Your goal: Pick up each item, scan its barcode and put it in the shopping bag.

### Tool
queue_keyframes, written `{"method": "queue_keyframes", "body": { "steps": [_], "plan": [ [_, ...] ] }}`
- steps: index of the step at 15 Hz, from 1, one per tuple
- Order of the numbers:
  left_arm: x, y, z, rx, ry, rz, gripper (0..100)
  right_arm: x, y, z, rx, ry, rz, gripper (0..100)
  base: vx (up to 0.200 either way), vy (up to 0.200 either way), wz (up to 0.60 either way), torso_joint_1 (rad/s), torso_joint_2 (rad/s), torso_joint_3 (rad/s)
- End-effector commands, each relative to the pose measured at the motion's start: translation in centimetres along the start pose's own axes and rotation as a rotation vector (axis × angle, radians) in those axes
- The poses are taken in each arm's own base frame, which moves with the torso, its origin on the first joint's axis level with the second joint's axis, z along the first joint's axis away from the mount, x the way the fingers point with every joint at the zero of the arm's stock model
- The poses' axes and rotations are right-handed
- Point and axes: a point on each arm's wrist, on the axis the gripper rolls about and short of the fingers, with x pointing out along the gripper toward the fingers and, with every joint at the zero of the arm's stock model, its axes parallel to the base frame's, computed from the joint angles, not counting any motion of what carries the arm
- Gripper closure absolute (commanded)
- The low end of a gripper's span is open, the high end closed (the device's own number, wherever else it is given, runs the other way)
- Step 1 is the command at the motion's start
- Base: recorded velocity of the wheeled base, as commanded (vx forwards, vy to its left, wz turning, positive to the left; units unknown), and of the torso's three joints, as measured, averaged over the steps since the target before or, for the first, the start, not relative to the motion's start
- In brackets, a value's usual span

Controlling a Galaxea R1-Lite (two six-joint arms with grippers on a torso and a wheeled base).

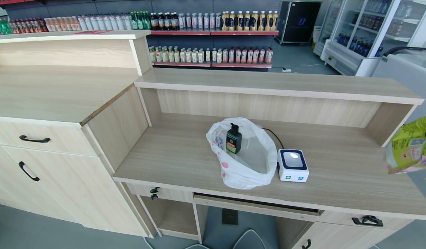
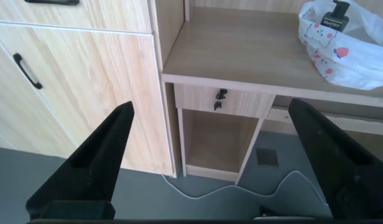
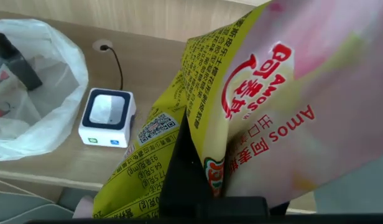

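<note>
Currently your right gripper [image 3: 186, 171] is clamped on the snack packet [image 3: 272, 93]: light, soft, slippery film, likely to crumple. Grip a flat seam, code panel clear. Left gripper [image 2: 210, 149] gapes empty.

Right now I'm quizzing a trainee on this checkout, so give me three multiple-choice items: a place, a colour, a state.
1. The scanner stands where? A left of the bag B right of the bag C inside the bag
2. The held packet is mostly: A blue B yellow-green C black
3. The left pincer is: A open, empty B shut on the bag C shut on the packet
Key: 1 B, it sits at the bag's right; 2 B, its wrapper shows yellow-green; 3 A, its jaws stand wide apart, nothing between.
</note>
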Motion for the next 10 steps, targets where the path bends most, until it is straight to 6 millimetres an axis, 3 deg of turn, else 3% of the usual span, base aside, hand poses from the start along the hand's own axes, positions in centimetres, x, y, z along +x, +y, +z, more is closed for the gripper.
{"method": "queue_keyframes", "body": {
  "steps": [1,3,5,8,10],
  "plan": [
    [0.0,0.0,0.0,0.000,0.000,0.001,0,-0.2,0.0,-0.3,-0.085,0.032,-0.070,100,0.000,0.000,0.60,0.002,0.00,0.007],
    [0.0,0.0,0.0,0.000,0.000,0.001,0,-0.5,0.0,-0.5,-0.186,0.086,-0.122,100,0.000,0.000,0.60,0.000,0.00,-0.002],
    [0.0,0.0,0.0,0.000,0.000,0.001,0,0.0,-0.2,-0.7,-0.404,0.121,-0.107,100,0.000,0.000,0.60,0.000,0.00,0.005],
    [0.0,0.0,0.0,0.000,0.000,0.001,0,1.8,-0.7,-1.5,-0.707,0.173,-0.056,100,0.000,0.000,0.00,0.000,0.00,0.000],
    [0.0,0.0,0.0,0.000,0.000,0.001,0,2.5,-1.5,-1.3,-0.905,0.094,0.000,100,0.000,0.000,0.00,0.000,0.00,0.000]
  ]
}}
